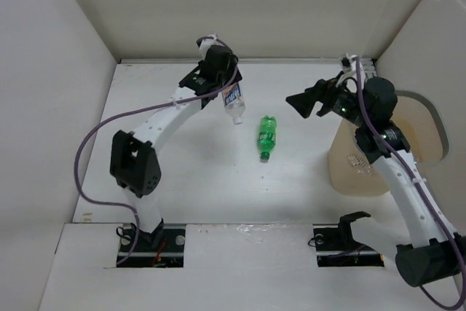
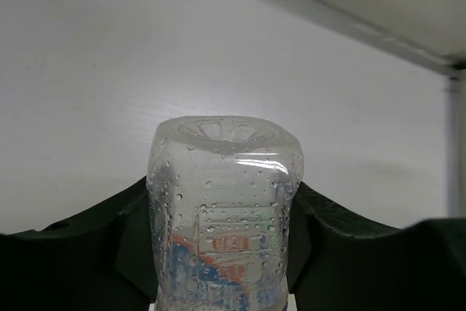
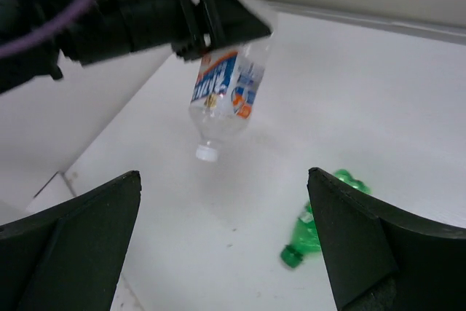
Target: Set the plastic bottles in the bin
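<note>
My left gripper is shut on a clear bottle with a blue and orange label and holds it cap-down above the far middle of the table. The bottle's base fills the left wrist view; it also shows in the right wrist view. A green bottle with a green cap lies on the table between the arms, seen too in the right wrist view. My right gripper is open and empty, raised left of the tan bin, facing both bottles.
White walls close in the table at the left, back and right. The bin stands at the right edge, partly behind my right arm. The back wall's base edge runs just beyond the left gripper.
</note>
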You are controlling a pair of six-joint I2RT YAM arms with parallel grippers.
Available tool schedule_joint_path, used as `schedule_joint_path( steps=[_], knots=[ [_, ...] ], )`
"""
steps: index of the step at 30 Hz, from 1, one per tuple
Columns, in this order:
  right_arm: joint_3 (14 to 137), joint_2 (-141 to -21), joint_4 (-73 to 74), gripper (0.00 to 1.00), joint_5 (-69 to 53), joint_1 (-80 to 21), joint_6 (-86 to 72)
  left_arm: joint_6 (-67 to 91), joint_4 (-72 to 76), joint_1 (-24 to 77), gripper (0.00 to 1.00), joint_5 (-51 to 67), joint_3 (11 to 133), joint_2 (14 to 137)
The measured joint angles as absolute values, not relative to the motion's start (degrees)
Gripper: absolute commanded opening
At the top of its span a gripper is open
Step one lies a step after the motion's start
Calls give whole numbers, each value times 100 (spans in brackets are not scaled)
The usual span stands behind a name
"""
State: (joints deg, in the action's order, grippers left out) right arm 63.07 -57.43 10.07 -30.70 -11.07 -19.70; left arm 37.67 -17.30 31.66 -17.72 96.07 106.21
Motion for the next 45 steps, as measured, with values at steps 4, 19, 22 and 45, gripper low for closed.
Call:
schedule_joint_path(
  steps=[4,19,22,45],
  knots=[
    [6302,-6233,397,100,-3216,-1826,-2056,3562,-829,3197,0,-930,9504,9629],
    [6628,-8016,-735,100,-2379,-3131,-2753,3811,1061,3216,0,1752,8296,8995],
    [6785,-8193,-869,68,-2292,-3262,-2827,3885,1192,3216,5,2025,8289,8993],
    [6412,-4495,1697,4,54,-854,-2453,3623,344,3074,100,-51,8499,8606]
  ],
)
